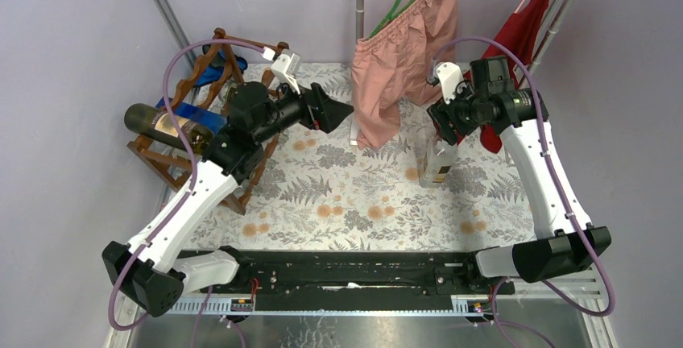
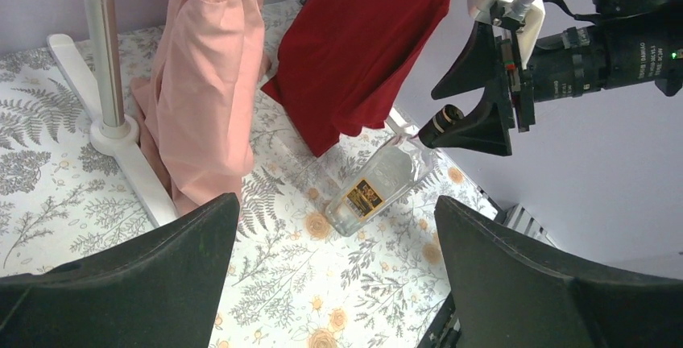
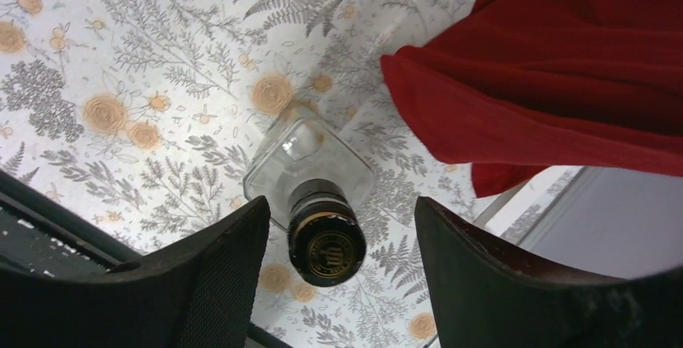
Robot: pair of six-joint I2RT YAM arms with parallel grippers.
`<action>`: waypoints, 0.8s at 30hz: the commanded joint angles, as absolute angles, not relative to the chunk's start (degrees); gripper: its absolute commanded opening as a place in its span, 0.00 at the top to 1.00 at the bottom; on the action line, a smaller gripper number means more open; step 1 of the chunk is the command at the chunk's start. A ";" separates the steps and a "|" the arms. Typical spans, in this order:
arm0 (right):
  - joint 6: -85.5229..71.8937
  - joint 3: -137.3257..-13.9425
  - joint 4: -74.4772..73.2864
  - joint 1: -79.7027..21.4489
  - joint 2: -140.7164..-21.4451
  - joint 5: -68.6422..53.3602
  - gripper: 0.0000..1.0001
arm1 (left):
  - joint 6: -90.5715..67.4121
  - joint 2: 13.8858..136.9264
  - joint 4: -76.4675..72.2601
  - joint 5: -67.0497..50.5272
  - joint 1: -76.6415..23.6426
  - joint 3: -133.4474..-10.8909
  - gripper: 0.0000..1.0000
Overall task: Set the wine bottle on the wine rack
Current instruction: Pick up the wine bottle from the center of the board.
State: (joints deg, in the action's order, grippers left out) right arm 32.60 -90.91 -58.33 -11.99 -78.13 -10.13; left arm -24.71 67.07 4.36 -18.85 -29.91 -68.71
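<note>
Two grippers were inspected, and neither grasps anything. The left gripper (image 1: 342,112) hangs above the middle of the floral tablecloth (image 1: 346,195) with its jaws spread wide and nothing between them; its own camera looks across at the garments and the wine bottle.

We find the right gripper (image 3: 340,211) lowered over the wine bottle (image 1: 436,163), one finger on each side of the black-and-gold cap. A gap shows on both sides of the cap in the right wrist view, so we record the jaws as apart and not yet gripping.

The wine bottle is clear glass with a dark label and stands on its base at about 3 o'clock from the table's centre. It is well apart from the wine rack (image 1: 153,159), which sits at about 9 o'clock against the left wall.

On the rack lies a dark bottle (image 1: 149,118), its base pointing toward 9 o'clock (blue items beside it we cannot identify).

A pink garment (image 1: 399,50) hangs at 12 o'clock and a red garment (image 1: 523,30) at 2 o'clock, just behind the right gripper.
</note>
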 commanded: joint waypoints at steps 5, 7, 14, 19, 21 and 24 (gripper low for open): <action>31.45 -89.56 -61.34 -11.78 -77.43 -13.24 0.44 | -25.21 65.82 0.18 -18.83 -31.40 -65.61 0.02; 31.30 -89.46 -61.39 -11.78 -77.63 -13.63 0.57 | -25.08 66.01 0.18 -19.32 -31.51 -65.27 0.02; 30.12 -90.06 -61.07 -11.75 -78.72 -15.79 0.84 | -24.52 66.32 -1.48 -20.82 -31.96 -63.25 0.02; 27.74 -94.62 -61.38 -11.54 -79.08 -20.27 1.00 | -25.40 65.86 -3.56 -20.13 -32.54 -61.14 0.01; 25.79 -97.82 -61.41 -11.45 -79.61 -23.17 1.00 | -25.66 65.67 -4.94 -19.84 -32.96 -60.28 0.01; 22.33 -100.76 -61.04 -11.42 -80.43 -28.19 1.00 | -24.62 65.39 -7.16 -20.39 -33.72 -58.84 0.01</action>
